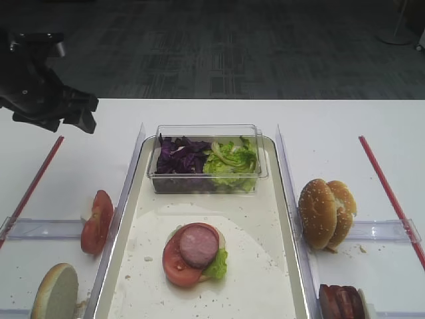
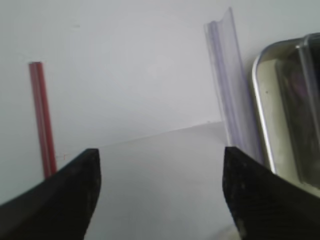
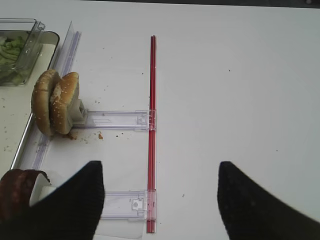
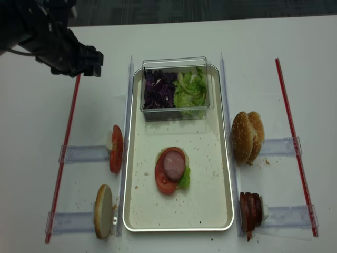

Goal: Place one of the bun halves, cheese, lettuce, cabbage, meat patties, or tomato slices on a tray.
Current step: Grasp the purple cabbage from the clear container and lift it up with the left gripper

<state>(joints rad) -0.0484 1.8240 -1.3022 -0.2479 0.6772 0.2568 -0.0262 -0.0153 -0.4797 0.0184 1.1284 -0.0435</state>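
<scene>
- Counter [image 1: 199,113]: white, carries everything; red strips [image 4: 67,153] and clear rails mark off the side zones, probably to keep each arm's stock on its own side.
- Tray [image 4: 224,158]: lies in the middle, to the right of the left tool [image 4: 79,60] and nearer the front edge; the right tool [image 3: 160,200] hangs well off its right rim.
- Clear box [image 1: 206,159]: sits at the tray's far end, holding purple cabbage [image 1: 180,156] beside green lettuce [image 1: 231,159].
- Bun halves [image 1: 325,212]: two stand on edge against a rail stop, just ahead-left of the right tool. A third half [image 4: 102,217] stands at the front left, well apart from the left tool.
- Stack on tray floor: meat patty [image 1: 198,244] on a tomato slice [image 1: 178,264], lettuce scrap at its edge.
- Tomato slices [image 1: 97,222]: upright on the left rail, nearest stock to the left tool.
- Meat patties [image 4: 251,210]: upright on the front-right rail, close by the right tool's left finger.
- Left tool: spread wide, nothing between its fingers, over bare counter.
- Right tool: spread wide, empty.
</scene>
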